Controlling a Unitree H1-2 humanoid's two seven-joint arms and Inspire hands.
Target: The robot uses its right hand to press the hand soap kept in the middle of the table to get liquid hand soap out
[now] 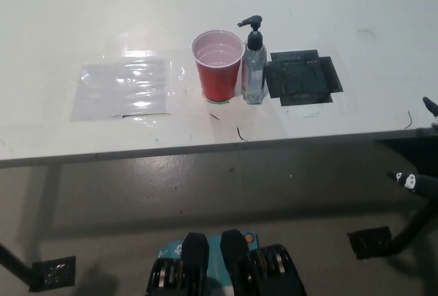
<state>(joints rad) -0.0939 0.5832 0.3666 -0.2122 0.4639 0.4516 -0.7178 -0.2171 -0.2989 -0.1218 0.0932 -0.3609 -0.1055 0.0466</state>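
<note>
soap bottle (254, 63) upright mid surface (342, 9), touching red cup (218, 64) | pump unpressed, no soap seen out | right robot hand (419, 173) at far right edge, below surface, well apart; open/closed: cannot tell | left hand unseen | press not yet done

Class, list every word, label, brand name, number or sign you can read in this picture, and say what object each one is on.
No readable text anywhere.
Soap bottle: clear, with a black pump; no label can be made out.
Red cup: plain, no print.
Black patch and clear plastic sheet on the table: unmarked.
Pen-like scribbles near the table's front edge: stray marks, not letters.
</note>
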